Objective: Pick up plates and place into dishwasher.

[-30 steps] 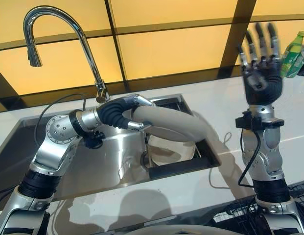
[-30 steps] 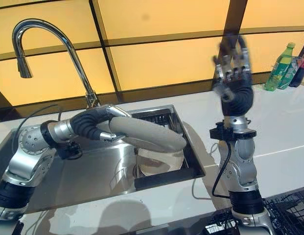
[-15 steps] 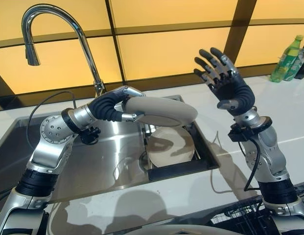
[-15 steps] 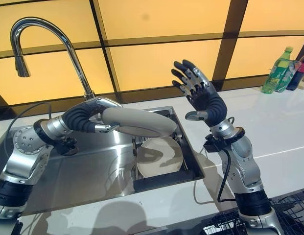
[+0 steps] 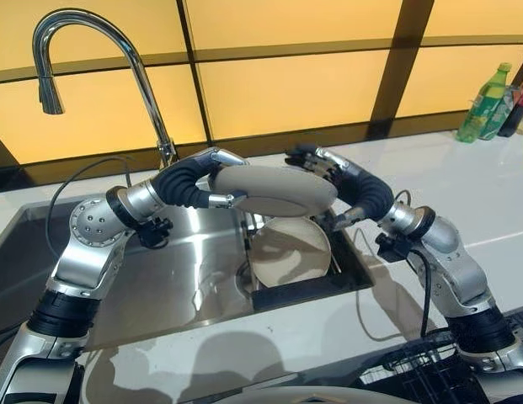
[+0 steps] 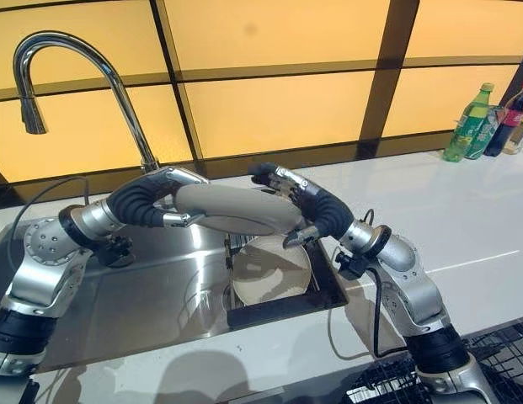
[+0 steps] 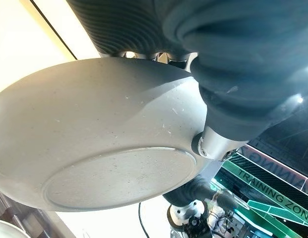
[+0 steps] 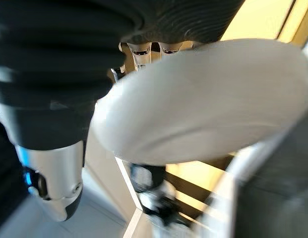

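Note:
My left hand point(image 5: 200, 174) is shut on the left rim of a pale grey plate point(image 5: 274, 190) and holds it steeply tilted above the sink; its underside point(image 7: 104, 139) shows in the left wrist view, with the thumb point(image 7: 217, 144) against it. My right hand point(image 5: 349, 185) is at the plate's right edge. Its fingers point(image 6: 282, 179) lie over the far rim, and its thumb point(image 6: 300, 237) sits under the plate a little apart, so the hand is open. The plate point(image 8: 203, 99) shows between that hand's fingers and thumb. A second plate point(image 5: 290, 252) leans in the sink's black rack point(image 5: 349, 261).
A tall curved tap point(image 5: 93, 42) stands behind the steel sink point(image 5: 118, 278). Bottles point(image 5: 487, 105) stand at the far right of the white counter point(image 5: 463, 185). A black wire dishwasher rack point(image 5: 413, 370) lies at the lower right by my right arm.
My right hand has swung down and left from its raised, spread pose to the plate's right edge. The left hand has lifted the plate slightly over the past second and now holds it still.

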Robot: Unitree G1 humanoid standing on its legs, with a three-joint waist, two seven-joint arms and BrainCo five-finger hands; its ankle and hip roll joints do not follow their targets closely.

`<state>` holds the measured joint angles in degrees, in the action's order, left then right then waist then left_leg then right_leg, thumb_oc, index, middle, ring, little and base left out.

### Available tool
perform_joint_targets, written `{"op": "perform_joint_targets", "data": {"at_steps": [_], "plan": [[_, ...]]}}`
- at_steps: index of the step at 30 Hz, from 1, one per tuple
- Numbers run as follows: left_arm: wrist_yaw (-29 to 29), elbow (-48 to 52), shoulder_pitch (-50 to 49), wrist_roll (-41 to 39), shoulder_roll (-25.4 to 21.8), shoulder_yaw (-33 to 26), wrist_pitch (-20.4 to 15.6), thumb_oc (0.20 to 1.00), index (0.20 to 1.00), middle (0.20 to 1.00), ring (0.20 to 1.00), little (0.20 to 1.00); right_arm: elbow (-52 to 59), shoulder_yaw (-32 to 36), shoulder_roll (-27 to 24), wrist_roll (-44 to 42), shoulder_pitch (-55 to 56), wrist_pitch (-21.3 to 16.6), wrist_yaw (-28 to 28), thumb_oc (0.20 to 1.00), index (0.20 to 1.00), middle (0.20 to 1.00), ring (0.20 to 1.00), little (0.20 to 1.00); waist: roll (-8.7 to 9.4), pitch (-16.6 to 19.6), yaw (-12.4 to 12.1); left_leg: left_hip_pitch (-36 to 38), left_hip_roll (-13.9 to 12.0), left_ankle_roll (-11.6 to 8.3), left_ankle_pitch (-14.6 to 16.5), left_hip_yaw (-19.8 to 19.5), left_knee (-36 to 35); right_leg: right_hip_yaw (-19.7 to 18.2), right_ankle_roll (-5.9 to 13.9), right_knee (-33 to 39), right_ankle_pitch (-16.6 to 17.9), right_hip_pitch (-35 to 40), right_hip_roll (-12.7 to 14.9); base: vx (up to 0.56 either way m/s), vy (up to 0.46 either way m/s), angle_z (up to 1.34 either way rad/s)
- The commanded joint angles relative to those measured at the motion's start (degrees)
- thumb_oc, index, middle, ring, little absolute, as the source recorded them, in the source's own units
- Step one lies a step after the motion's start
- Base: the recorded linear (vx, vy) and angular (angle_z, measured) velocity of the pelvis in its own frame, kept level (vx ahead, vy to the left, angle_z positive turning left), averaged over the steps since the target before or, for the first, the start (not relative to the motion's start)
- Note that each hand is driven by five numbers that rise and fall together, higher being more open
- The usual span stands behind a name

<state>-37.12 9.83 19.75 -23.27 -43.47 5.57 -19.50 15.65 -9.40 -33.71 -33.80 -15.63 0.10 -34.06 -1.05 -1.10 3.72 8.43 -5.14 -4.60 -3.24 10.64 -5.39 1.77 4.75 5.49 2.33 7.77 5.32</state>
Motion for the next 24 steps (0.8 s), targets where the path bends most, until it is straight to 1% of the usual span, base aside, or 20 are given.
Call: {"op": "perform_joint_targets", "data": {"at_steps": [1,4,6,9,15,16,17,19,24], "plan": [[3.34,-0.30,3.55,-2.38,-0.07,1.02,-1.79,0.200,0.200,0.200,0.200,0.200,4.18,-2.26,-0.84,4.32,-5.51,-1.14,1.31,1.000,1.000,1.000,1.000,1.000,1.85,0.21,0.12,1.95,-1.17,0.49,2.83,-0.76,0.69,3.07,2.49,-0.75,1.90,-0.60,3.01,0.00,0.000,0.00],[4.20,0.06,3.45,-2.89,0.71,1.72,-1.30,0.200,0.200,0.200,0.200,0.200,4.79,-4.66,-0.80,5.57,-6.65,-0.26,2.28,1.000,1.000,1.000,1.000,1.000,1.83,0.02,0.04,1.98,-1.17,0.51,2.74,-0.80,0.69,2.98,2.44,-0.74,1.91,-0.52,3.04,0.00,0.000,0.00],[4.33,-0.04,3.51,-2.23,1.41,2.51,-1.10,0.200,0.200,0.200,0.200,0.200,4.94,-6.54,0.07,7.38,-8.02,0.37,2.35,1.000,1.000,1.000,1.000,1.000,1.85,-0.09,-0.13,1.97,-1.13,0.51,2.67,-0.87,0.69,2.95,2.41,-0.72,1.94,-0.45,3.09,0.00,0.000,0.00],[4.21,-0.37,3.66,-1.68,1.94,3.44,-1.06,0.200,0.200,0.200,0.200,0.200,5.18,-9.05,0.66,9.84,-9.44,0.45,3.10,1.000,1.000,1.000,1.000,1.000,1.82,-0.27,-0.48,2.00,-1.04,0.54,2.68,-1.09,0.68,3.09,2.36,-0.68,1.89,-0.29,3.14,0.00,0.000,0.00],[4.72,-0.17,3.48,-2.56,2.13,4.05,-0.61,0.200,0.200,0.200,0.200,0.200,4.93,-10.42,1.57,8.01,-11.47,0.29,6.63,1.000,1.000,1.000,1.000,1.000,1.88,-0.58,-1.16,2.04,-0.94,0.56,2.69,-1.38,0.69,3.55,2.39,-0.68,1.90,-0.03,3.30,0.00,0.000,0.00],[4.75,0.10,3.35,-2.25,2.47,4.13,-0.38,0.200,0.200,0.200,0.200,0.200,4.88,-10.53,2.11,8.29,-11.40,0.13,7.20,0.846,0.846,0.846,0.846,0.846,1.90,-0.61,-1.28,2.07,-0.86,0.62,2.72,-1.47,0.68,3.65,2.39,-0.69,1.91,0.01,3.36,0.00,0.000,0.00],[4.61,0.23,3.29,-2.21,2.67,4.07,-0.22,0.200,0.200,0.200,0.200,0.200,4.83,-10.51,2.46,8.31,-11.29,0.00,7.45,0.548,0.548,0.548,0.548,0.548,1.95,-0.57,-1.38,1.94,-0.79,0.66,2.68,-1.52,0.67,3.72,2.40,-0.68,1.98,-0.10,3.41,0.00,0.000,0.00],[4.42,0.18,3.21,-2.19,2.90,3.94,-0.27,0.200,0.200,0.200,0.200,0.200,4.97,-10.54,2.93,8.46,-10.93,-0.35,7.93,0.200,0.200,0.200,0.200,0.200,1.99,-0.66,-1.39,2.03,-0.72,0.74,2.78,-1.53,0.66,3.78,2.45,-0.69,1.95,-0.06,3.46,0.00,0.000,0.00],[4.18,0.33,2.86,-2.20,3.32,3.60,0.02,0.200,0.200,0.200,0.200,0.200,5.12,-10.18,3.07,10.01,-9.84,0.06,7.67,0.200,0.200,0.200,0.200,0.200,1.92,-0.54,-1.18,2.09,-0.67,0.80,2.78,-1.34,0.62,3.58,2.56,-0.66,2.04,-0.11,3.54,0.00,0.000,0.00]]}}
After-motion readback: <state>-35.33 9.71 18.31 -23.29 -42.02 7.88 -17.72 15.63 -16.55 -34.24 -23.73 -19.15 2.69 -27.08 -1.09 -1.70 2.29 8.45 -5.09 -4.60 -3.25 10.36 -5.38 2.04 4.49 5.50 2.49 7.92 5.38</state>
